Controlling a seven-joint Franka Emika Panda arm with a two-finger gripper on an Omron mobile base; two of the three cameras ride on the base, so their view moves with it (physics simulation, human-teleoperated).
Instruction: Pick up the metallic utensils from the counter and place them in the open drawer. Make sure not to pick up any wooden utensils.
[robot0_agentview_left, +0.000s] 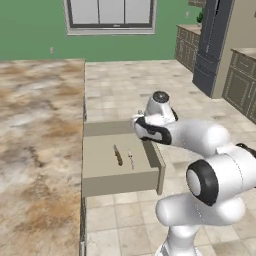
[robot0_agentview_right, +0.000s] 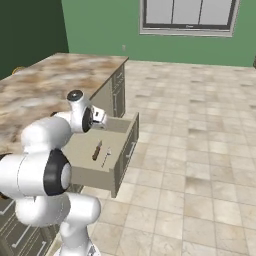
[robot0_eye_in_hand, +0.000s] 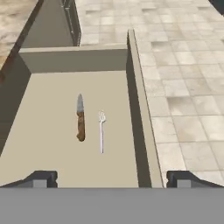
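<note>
The open drawer (robot0_agentview_left: 100, 162) juts out of the marbled counter (robot0_agentview_left: 35, 150) over the tiled floor. Two metallic utensils lie side by side on its flat bottom: a knife (robot0_eye_in_hand: 80, 118) with a dark brown handle and a thin silvery fork (robot0_eye_in_hand: 101, 131). Both also show in the base views: knife (robot0_agentview_left: 118, 155) (robot0_agentview_right: 97, 150), fork (robot0_agentview_left: 131, 159) (robot0_agentview_right: 106, 157). My gripper (robot0_eye_in_hand: 111, 179) hangs above the drawer (robot0_eye_in_hand: 74, 61) near its far end, open, with nothing between its fingertips (robot0_eye_in_hand: 41, 178). From the sides the gripper (robot0_agentview_left: 139, 119) (robot0_agentview_right: 102, 119) points down at the drawer (robot0_agentview_right: 127, 150). The wooden utensils are out of view.
Tiled floor (robot0_agentview_left: 130, 85) spreads beyond the drawer. Dark cabinets (robot0_agentview_left: 186, 47) and a tall dark fridge (robot0_agentview_left: 212, 45) stand at the far right, under a green wall with a window (robot0_agentview_left: 110, 15). The counter (robot0_agentview_right: 50, 85) runs along the drawer's inner side.
</note>
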